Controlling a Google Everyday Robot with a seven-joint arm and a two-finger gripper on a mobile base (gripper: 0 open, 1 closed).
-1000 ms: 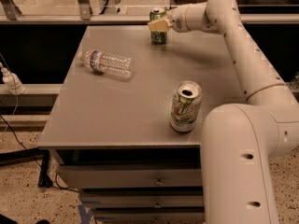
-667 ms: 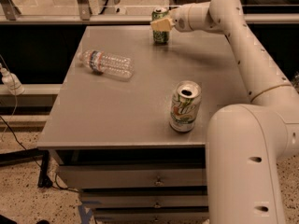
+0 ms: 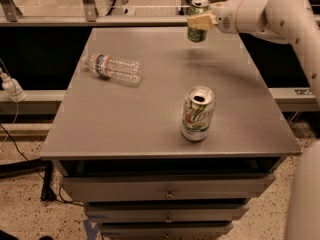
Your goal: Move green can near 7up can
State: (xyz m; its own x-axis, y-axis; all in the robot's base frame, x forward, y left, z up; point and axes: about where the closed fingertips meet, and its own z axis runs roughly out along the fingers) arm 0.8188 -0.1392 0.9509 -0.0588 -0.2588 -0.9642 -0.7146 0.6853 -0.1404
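Observation:
The green can [image 3: 198, 20] is all green with a silver top and hangs upright just above the far right part of the grey table [image 3: 160, 129]. My gripper [image 3: 201, 20] reaches in from the right and is shut on the green can. The 7up can [image 3: 197, 114] is silver-white with a green logo and an open top. It stands upright near the table's front right, well in front of the held can.
A clear plastic water bottle [image 3: 114, 68] lies on its side at the table's left. My white arm [image 3: 280, 14] spans the upper right. Drawers sit under the table's front edge. A glass rail runs behind the table.
My gripper has lifted the green can off the table and carried it slightly right and up. The 7up can and the bottle have not moved.

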